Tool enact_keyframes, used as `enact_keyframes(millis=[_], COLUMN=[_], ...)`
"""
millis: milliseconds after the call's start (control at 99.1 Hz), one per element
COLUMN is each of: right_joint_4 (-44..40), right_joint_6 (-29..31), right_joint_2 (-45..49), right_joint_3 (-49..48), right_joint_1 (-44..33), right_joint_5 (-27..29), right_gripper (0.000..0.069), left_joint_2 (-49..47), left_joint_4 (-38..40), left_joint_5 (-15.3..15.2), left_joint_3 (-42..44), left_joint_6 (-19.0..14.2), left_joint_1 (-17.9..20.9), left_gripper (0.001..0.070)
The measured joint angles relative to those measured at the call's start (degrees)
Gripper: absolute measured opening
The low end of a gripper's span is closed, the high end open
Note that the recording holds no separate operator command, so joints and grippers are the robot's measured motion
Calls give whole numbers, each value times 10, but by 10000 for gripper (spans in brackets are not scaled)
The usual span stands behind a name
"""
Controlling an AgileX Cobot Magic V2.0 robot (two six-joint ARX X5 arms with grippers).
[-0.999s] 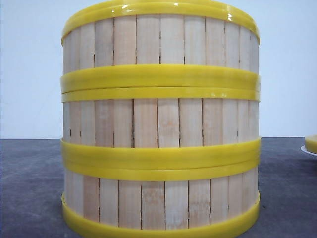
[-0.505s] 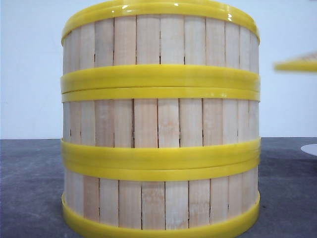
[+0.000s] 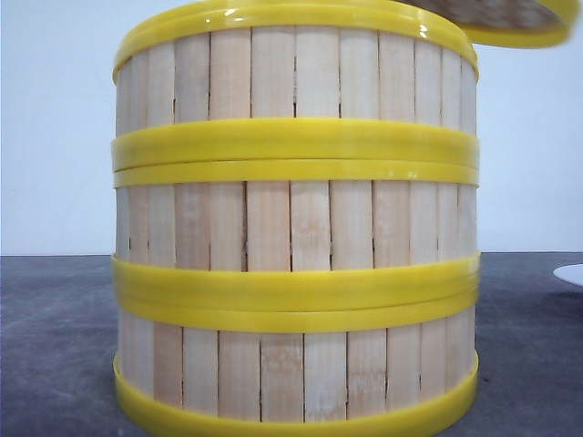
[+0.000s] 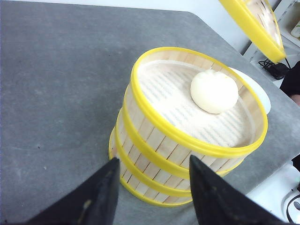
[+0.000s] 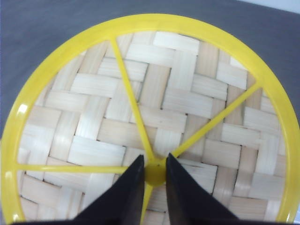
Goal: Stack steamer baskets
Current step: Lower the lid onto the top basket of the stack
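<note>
Filling the frame's centre, the three steamer baskets (image 3: 294,228) stand stacked on the grey table (image 3: 55,346), a white bun (image 4: 214,91) in the top one; the right gripper (image 5: 153,174) pinches the lid (image 5: 154,112) by its central knob; the left gripper (image 4: 151,187) gapes, holding nothing.

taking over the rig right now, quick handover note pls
Left pincer: open, holding nothing, near the stack.
Right pincer: shut on the centre knob of the woven lid, carried in the air above and to the right of the stack.
Steamer baskets: all three stacked on the table; the top one holds a white bun.
Done: stacking.
Left: likely setting the lid on top.
</note>
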Motion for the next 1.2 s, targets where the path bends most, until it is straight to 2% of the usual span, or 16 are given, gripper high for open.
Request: enact_keyframes(millis=[232,464,1201], right_joint_4=[-8,-34,-37], right_joint_6=[0,-9,-20], right_joint_2=[35,73,116], right_joint_3=[2,2,2], right_joint_1=[115,177,230], right_joint_5=[23,62,73], right_gripper=[50,50,50], left_joint_2=[0,0,0], left_joint_4=[5,5,8], left_joint_5=[0,0,0], left_joint_3=[0,0,0], left_joint_6=[0,0,0], left_joint_1=[0,0,0], left_gripper=[275,275,275])
